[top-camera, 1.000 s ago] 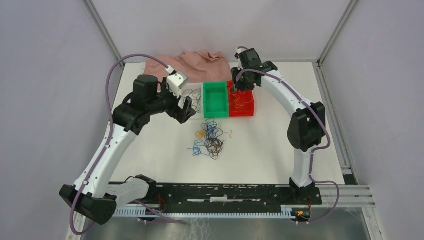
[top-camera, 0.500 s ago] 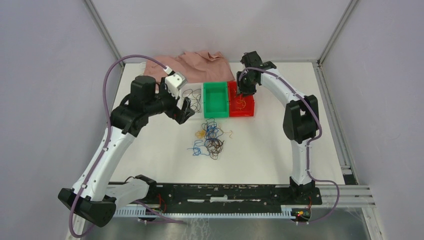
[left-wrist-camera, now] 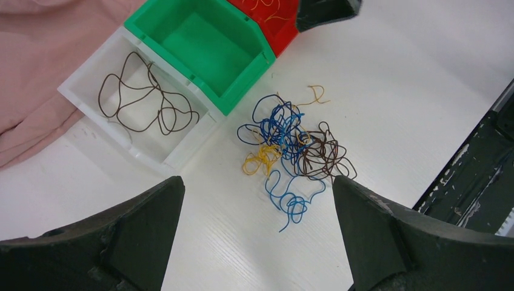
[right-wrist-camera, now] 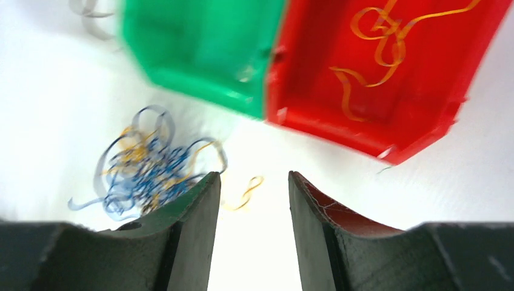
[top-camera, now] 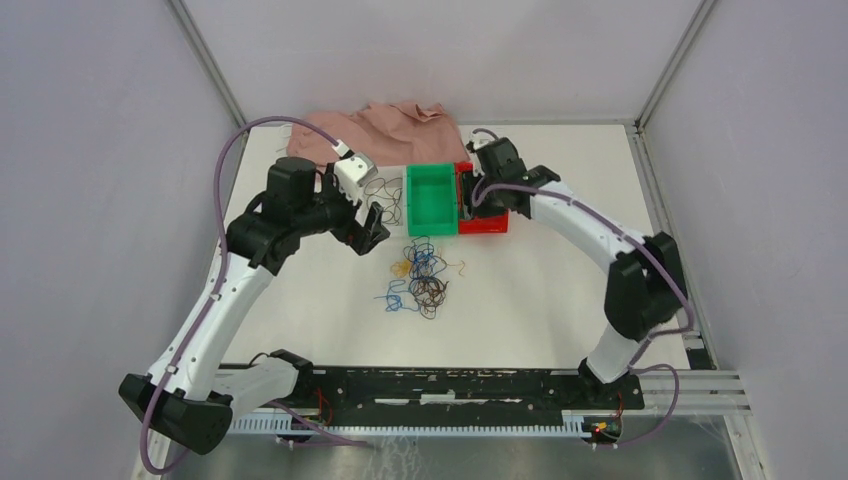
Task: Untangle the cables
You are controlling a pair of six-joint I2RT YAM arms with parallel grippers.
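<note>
Top external view: left gripper [top-camera: 371, 232] has dipped slightly nearer than half a second ago, fingers spread wide and empty. The tangle of cables [left-wrist-camera: 291, 145] lies untouched on the table [top-camera: 560, 290] just ahead and right of it, with one brown strand [left-wrist-camera: 145, 100] in the clear bin [left-wrist-camera: 85, 100] beside the green bin [left-wrist-camera: 206, 48]. Further right, right gripper [right-wrist-camera: 253, 176] has swung from over the red bin [right-wrist-camera: 339, 127], which holds yellow strands [right-wrist-camera: 376, 48], to its near edge, fingers slightly parted on nothing, the tangle off to its left and apart.
</note>
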